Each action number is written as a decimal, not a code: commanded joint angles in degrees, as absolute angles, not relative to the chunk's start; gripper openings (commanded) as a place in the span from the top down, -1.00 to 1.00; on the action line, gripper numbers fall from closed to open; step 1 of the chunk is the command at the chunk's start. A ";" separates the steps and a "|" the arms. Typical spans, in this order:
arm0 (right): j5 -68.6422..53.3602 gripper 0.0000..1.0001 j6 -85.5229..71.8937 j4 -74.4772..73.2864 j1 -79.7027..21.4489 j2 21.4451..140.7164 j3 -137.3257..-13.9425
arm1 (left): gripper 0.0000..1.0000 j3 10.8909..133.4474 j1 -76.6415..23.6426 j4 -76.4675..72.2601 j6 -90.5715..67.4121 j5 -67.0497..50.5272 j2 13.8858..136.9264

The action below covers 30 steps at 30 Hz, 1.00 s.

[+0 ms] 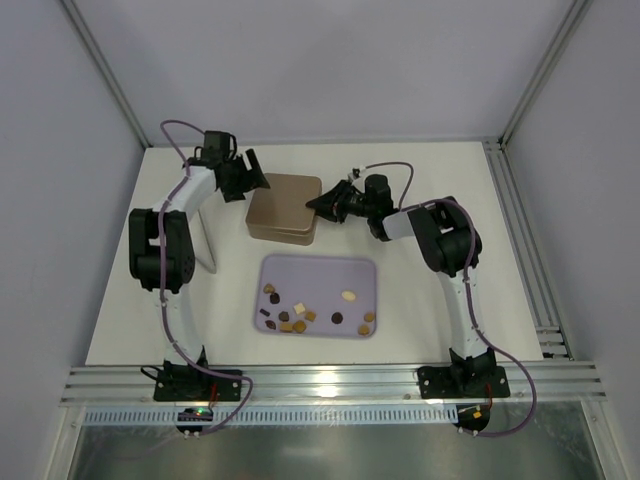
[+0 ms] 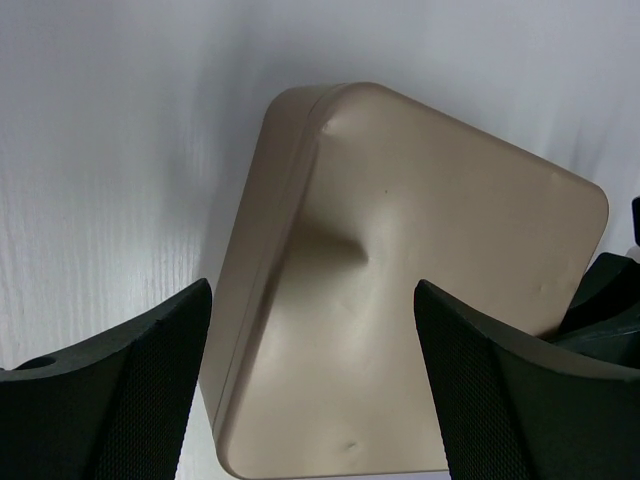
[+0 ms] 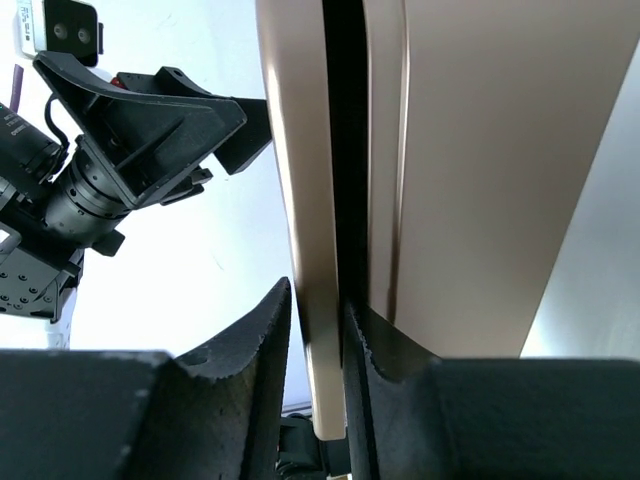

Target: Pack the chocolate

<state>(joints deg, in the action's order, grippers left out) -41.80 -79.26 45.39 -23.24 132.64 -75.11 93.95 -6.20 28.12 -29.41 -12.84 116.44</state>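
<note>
Black ribbed fingers (image 2: pixel 110 400) fill both lower corners of the left wrist view. They belong to the left gripper (image 2: pixel 312 290), whose jaws stand wide apart and hold nothing, hovering over the far-left corner of a gold-brown square tin (image 1: pixel 283 205). The tin's lid is dented and scuffed, and it hides whatever is inside.

The right gripper (image 3: pixel 318 300) reaches in at the tin's right edge. Its jaws are narrow and straddle a thin gold wall of the tin, with a dark gap beside it. Whether they pinch that wall or merely bracket it, I cannot tell. From this close the view is cropped, so lid and base are hard to separate.

The chocolates (image 1: pixel 299 326) lie loose on a lavender tray (image 1: pixel 320 275) at the middle of the table (image 1: pixel 420 180), nearer its near edge than the tin, which sits toward the far edge. They are a small scatter of dark, caramel and cream pieces, mostly in the tray's near half and too small to tell their shapes.

The tabletop is plain matte white, shut in by pale grey walls (image 1: pixel 300 60) with aluminium posts at the far corners; a ribbed aluminium rail (image 1: pixel 330 380) runs along the near edge, where both arm bases are bolted. A pale flat panel (image 1: pixel 205 240) lies on the table beside the left arm — what it is I cannot make out.
</note>
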 commanded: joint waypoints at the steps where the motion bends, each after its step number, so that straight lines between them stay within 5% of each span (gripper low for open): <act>1: -42.80 0.42 -76.65 47.20 -22.68 128.15 -74.45 | -0.60 96.59 -6.68 28.65 -27.86 -12.75 116.89; 21: -42.63 0.35 -70.40 41.13 -20.48 124.28 -70.23 | -0.59 98.88 -8.52 31.38 -25.84 -12.39 119.27; 30: -41.93 0.09 -65.75 35.00 -20.39 123.23 -71.19 | -0.58 99.40 -9.14 32.25 -25.31 -11.69 119.97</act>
